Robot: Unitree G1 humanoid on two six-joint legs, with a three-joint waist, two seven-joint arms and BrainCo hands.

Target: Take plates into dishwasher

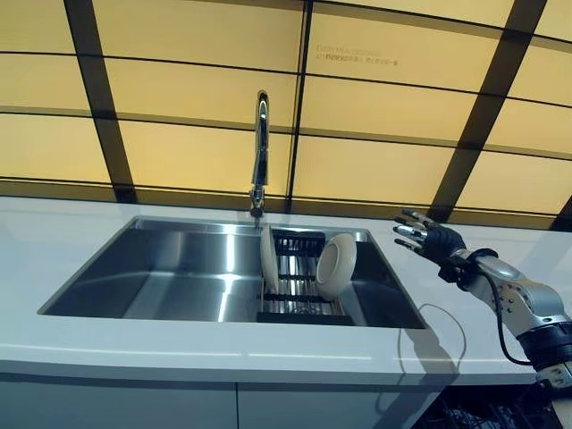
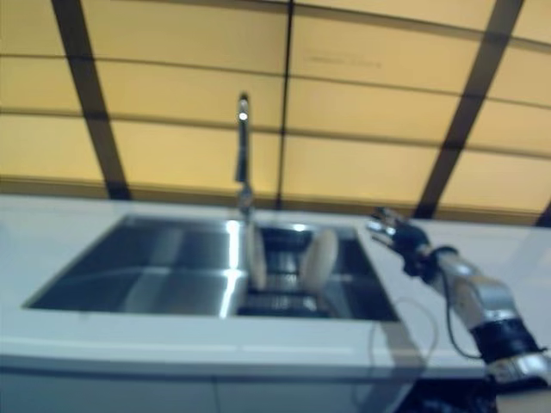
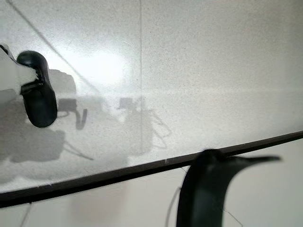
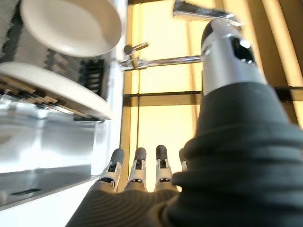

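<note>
Two white dishes standing on edge in a dark rack [image 1: 299, 286] inside the right part of a steel sink [image 1: 170, 268]: a flat plate [image 1: 268, 259] at the rack's left, seen nearly edge-on, and a rounder, deeper plate [image 1: 337, 265] to its right, tilted with its underside facing left. Neither touched by anything but the rack. Slim upright tap [image 1: 260, 152] at the far edge of the sink, just behind the rack, spout pointing down toward it. Left part of the sink bare steel, catching light. White counter [image 1: 54, 241] all around the sink, with a wall of yellow panels [image 1: 384, 107] crossed by dark strips behind it. Right hand [image 1: 429, 237] raised above the counter just right of the sink's far right corner, apart from the dishes, fingers [image 4: 137, 168] straight and slightly spread, holding nothing. Left hand [image 3: 38, 94] only partly visible in its own wrist view, a dark fingertip against a pale speckled surface; cannot tell whether spread or curled.
</note>
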